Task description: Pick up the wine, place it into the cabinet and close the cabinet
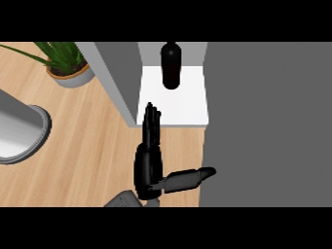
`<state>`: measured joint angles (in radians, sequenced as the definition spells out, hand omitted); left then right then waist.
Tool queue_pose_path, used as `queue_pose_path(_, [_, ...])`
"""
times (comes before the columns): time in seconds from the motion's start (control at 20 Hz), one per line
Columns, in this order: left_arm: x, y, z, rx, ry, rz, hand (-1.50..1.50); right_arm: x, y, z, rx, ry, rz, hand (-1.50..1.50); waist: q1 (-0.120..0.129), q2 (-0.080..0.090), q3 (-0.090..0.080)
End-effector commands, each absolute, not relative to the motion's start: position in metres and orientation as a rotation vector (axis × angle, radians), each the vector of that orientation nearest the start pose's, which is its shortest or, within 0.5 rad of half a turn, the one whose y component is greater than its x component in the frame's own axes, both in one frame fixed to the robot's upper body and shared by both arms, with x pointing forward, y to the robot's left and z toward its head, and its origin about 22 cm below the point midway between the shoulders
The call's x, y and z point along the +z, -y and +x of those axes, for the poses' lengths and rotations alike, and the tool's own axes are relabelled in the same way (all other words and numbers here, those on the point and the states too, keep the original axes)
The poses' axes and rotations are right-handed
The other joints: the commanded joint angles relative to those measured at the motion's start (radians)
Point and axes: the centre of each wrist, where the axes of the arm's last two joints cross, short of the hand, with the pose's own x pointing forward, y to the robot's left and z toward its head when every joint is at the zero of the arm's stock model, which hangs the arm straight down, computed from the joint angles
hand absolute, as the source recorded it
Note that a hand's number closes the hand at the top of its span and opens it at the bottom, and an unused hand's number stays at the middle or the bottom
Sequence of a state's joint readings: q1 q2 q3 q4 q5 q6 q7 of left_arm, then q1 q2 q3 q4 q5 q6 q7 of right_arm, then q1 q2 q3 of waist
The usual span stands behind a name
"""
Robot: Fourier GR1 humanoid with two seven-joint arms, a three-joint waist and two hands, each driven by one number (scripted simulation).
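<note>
The wine bottle (170,65), dark and slim, stands inside the cabinet on its white shelf (186,104), towards the back. A grey panel (118,82) borders the opening on the left, and a broad grey cabinet surface (276,126) fills the right side. My left hand (149,158) is in front of the opening, below the bottle and apart from it. It is open, fingers straight with their tips just over the shelf's front edge. Its thumb (190,178) sticks out to the right and its tip overlaps the edge of the broad grey surface. My right hand does not show.
A potted green plant (66,65) stands on the wooden floor (75,146) at the back left. A large grey cylinder (7,131) with a round base sits at the left edge.
</note>
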<state>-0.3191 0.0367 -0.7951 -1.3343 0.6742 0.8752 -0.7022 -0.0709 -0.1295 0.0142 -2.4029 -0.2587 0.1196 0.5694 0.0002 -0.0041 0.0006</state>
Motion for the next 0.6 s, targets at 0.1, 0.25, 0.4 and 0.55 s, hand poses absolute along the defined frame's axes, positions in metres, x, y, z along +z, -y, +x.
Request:
queue_pose_path(0.1, [0.01,-0.05,0.192,0.291,1.915,-0.054,-1.5,0.207,0.235,0.144,0.291,1.922,0.285,-1.5,0.001,0.0,0.0])
queue_pose_path(0.25, [0.026,-0.066,0.167,0.303,1.903,-0.072,-1.5,0.209,0.233,0.159,0.265,1.924,0.281,-1.5,0.009,-0.001,0.0])
queue_pose_path(0.4, [0.03,-0.08,0.146,0.304,1.912,-0.108,-1.5,0.199,0.235,0.139,0.292,1.91,0.275,-1.5,0.001,-0.001,0.0])
queue_pose_path(0.55, [0.025,-0.088,0.135,0.261,1.925,-0.142,-1.5,0.21,0.236,0.152,0.345,1.856,0.356,-1.5,0.003,0.0,-0.001])
